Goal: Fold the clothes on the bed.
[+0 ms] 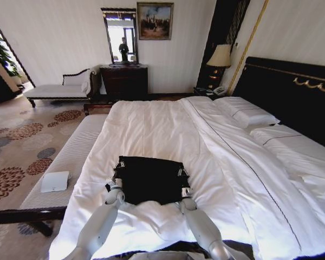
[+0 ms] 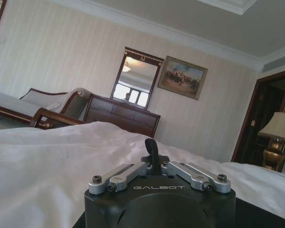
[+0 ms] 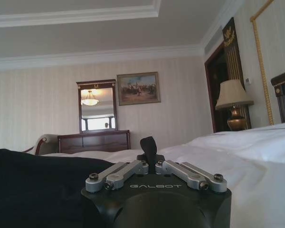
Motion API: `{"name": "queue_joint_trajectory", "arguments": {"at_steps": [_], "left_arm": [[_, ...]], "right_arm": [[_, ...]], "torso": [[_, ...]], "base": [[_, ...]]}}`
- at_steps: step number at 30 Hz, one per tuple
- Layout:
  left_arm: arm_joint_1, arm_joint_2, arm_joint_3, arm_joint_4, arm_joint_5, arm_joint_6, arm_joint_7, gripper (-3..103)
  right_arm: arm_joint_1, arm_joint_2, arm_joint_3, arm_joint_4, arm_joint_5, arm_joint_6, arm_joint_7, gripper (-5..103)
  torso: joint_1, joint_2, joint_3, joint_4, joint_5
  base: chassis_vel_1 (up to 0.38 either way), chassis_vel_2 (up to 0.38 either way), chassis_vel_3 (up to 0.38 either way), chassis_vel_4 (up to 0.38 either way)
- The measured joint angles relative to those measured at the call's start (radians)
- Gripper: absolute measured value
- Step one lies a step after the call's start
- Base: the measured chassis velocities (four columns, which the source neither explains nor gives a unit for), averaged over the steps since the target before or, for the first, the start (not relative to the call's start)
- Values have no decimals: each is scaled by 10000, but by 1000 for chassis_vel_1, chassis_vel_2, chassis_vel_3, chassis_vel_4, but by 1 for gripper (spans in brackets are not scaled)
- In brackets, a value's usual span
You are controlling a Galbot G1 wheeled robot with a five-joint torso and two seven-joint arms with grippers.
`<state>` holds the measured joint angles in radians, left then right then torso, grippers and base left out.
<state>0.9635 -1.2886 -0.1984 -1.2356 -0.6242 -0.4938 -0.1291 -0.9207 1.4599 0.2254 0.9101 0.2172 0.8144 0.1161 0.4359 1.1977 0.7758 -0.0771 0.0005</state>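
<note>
The clothes (image 1: 149,179) are one black top held stretched between my grippers over the white bed (image 1: 151,124), near its foot edge. My left gripper (image 1: 118,173) holds the garment's far left corner and my right gripper (image 1: 183,176) its far right corner. In the left wrist view the left gripper (image 2: 151,147) shows its black fingertips pressed together, with the white duvet ahead and the black clothes (image 2: 259,213) at the side. The right gripper (image 3: 148,145) looks the same, shut, with the black clothes (image 3: 38,190) beside it. A corner of the fabric is pinched between each pair of fingertips.
A pale upholstered bench (image 1: 70,157) runs along the bed's left side with a white flat object (image 1: 55,181) on it. Pillows (image 1: 246,114) and the black headboard (image 1: 292,97) are at the right. A dark dresser (image 1: 124,81) and a chaise (image 1: 59,89) stand by the far wall.
</note>
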Motion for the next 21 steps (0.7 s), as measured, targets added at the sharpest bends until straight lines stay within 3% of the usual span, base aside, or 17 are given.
{"name": "queue_joint_trajectory", "arguments": {"at_steps": [12,21], "left_arm": [[1032,486,-158,-1607,226,-147,-12,2],[1697,521,-363,-2011,308,-348,360,2]], "right_arm": [[-843,-524,3,1834,-319,-156,552,1],[-1580,-616,132,2554,-1004,-156,581,1]], "torso": [[3,-4,3,0,0],[2,-3,0,-1,-6]], "base": [[0,0,0,0],[0,0,0,0]]}}
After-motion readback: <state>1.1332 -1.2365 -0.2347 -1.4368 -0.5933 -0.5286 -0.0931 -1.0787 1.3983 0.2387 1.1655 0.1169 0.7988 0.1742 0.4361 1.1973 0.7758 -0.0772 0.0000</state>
